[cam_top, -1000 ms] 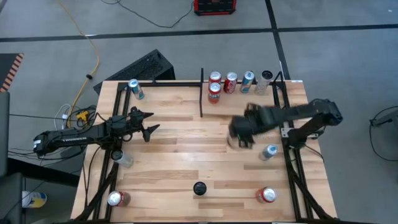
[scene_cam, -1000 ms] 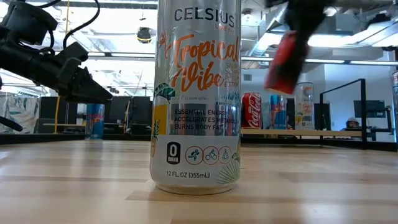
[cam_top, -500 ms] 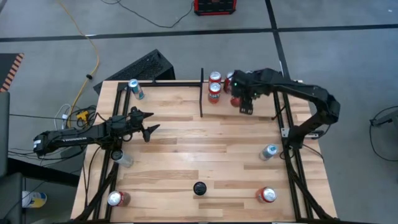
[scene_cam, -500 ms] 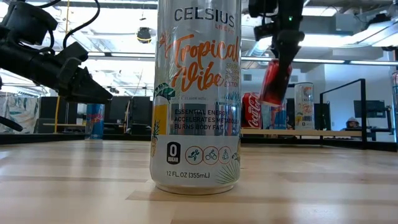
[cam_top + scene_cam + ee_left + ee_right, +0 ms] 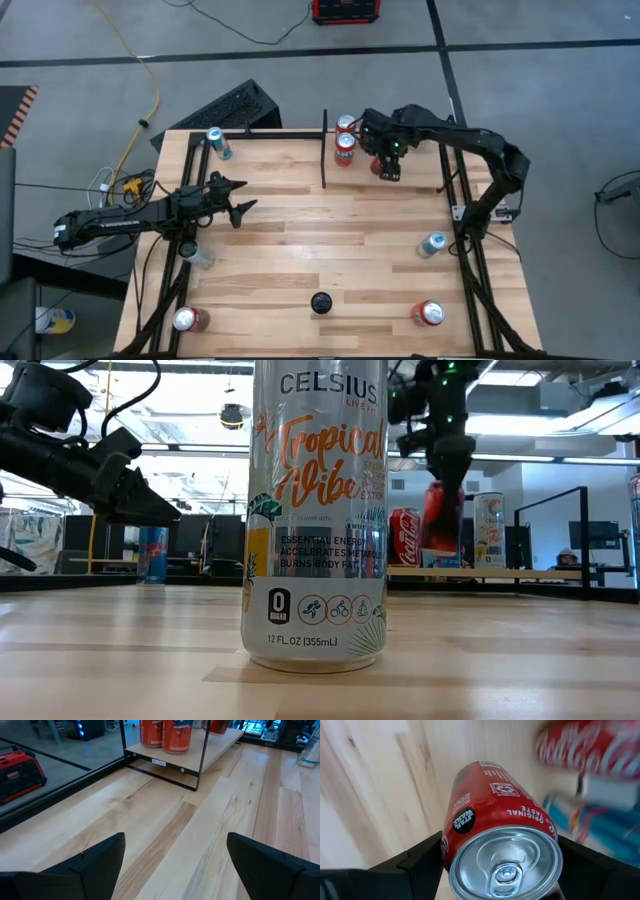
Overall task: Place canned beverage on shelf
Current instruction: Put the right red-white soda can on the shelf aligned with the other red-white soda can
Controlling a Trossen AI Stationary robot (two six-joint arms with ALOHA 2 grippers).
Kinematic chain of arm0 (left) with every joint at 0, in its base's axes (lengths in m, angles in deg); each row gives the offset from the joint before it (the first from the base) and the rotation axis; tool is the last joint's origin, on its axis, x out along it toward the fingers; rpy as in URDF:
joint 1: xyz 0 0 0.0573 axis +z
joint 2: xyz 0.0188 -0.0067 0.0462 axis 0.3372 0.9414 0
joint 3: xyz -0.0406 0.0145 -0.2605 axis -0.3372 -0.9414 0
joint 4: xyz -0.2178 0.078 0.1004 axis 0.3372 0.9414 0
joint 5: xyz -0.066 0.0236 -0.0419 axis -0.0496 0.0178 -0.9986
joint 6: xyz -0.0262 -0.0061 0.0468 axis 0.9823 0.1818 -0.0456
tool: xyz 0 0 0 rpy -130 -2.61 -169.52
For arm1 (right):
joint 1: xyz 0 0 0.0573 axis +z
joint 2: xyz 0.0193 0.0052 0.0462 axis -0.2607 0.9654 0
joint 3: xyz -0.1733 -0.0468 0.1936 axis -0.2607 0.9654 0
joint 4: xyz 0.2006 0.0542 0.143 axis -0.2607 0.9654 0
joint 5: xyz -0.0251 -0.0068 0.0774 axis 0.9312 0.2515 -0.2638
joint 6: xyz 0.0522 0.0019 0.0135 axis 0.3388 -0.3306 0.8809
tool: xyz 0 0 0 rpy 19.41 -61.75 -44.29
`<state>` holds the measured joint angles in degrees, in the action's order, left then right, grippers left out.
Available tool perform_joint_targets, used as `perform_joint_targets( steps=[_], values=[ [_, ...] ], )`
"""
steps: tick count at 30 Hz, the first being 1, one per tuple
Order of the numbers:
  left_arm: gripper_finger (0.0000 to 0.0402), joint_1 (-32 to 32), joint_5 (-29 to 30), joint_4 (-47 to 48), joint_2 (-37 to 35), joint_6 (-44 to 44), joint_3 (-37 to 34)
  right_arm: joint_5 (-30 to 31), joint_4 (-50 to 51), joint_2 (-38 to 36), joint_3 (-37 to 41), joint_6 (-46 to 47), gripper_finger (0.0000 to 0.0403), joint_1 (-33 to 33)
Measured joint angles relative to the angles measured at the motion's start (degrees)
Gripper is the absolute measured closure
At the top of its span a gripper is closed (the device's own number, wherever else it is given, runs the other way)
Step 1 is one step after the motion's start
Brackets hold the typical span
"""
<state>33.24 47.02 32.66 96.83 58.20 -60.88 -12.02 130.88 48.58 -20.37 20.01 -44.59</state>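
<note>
The right gripper [image 5: 389, 163] clamps a red Coca-Cola can [image 5: 495, 840] between its fingers, hanging just above the shelf [image 5: 420, 160] beside the cans already standing there [image 5: 345, 148]. Lowered off-line, it could knock those neighbours over. The left gripper [image 5: 238, 198], wide open and empty, waits mid-table.

— How do the cameras sit?
— One hangs overhead, looking straight down on the whole table [image 5: 300, 230]. Another rests at table height, facing level across the wood, with a tall can [image 5: 315, 510] very near its lens.
— And the wrists?
— Each looks forward past its arm's fingers, close to the wood. The shelf [image 5: 400, 170] shows overhead and in both.
</note>
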Motion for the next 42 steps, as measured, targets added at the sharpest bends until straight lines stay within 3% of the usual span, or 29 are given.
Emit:
perform_joint_targets(
  steps=[11, 21, 42],
  values=[
    [0.0068, 0.0, 0.0, 0.0, 0.0, 0.0, 0.0, -5.1, 2.9, 4.2, -3.8, 10.7, 0.0057, -3.9],
    [0.0068, 0.0, 0.0, 0.0, 0.0, 0.0, 0.0, -5.0, 3.3, 4.2, -3.8, 16.4, 0.0055, -6.8],
    [0.0068, 0.0, 0.0, 0.0, 0.0, 0.0, 0.0, -7.6, 1.8, 4.0, -3.8, 18.2, 0.0031, -6.9]
  ],
)
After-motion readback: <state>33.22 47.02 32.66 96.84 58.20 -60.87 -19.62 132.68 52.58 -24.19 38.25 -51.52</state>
